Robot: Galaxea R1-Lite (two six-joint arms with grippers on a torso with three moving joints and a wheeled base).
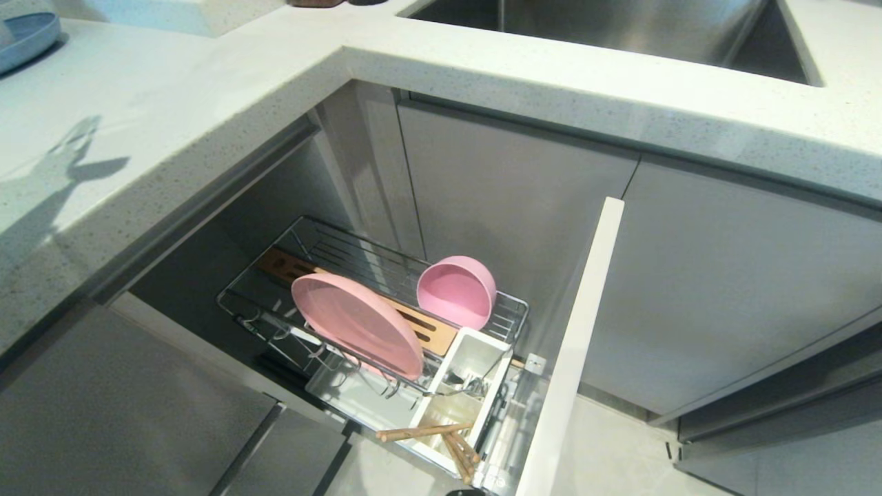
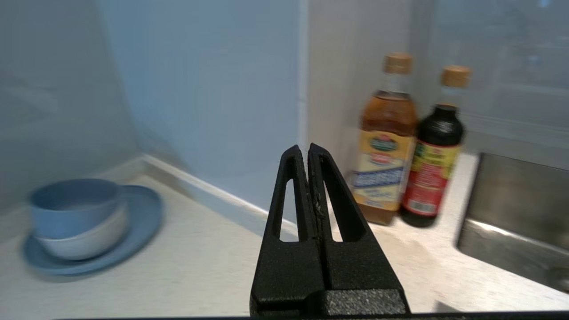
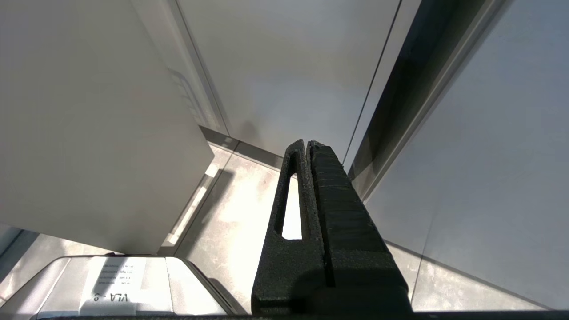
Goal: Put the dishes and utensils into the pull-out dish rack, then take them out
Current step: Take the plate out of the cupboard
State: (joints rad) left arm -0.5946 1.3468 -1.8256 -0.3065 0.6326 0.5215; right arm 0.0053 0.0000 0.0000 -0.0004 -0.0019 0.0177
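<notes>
Head view: pull-out dish rack [image 1: 513, 310] drawn out under counter. Pink plate [image 1: 357, 322] leans on edge in prongs, pink bowl [image 1: 457, 291] tilted on side behind it. Chopsticks [image 1: 424, 432] lie across white utensil caddy [image 1: 493, 389], fork [image 1: 460, 384] in caddy.

Left gripper [image 2: 308, 151] up over countertop [image 2: 200, 266] near blue bowls [image 2: 73, 218], fingers pressed together, holding nothing. Right gripper [image 3: 306, 146] parked low by cabinet, also closed, empty.

Plate looks light, rigid, matte: pinch top rim. Chopsticks thin, prone to roll: grip mid-length.
</notes>
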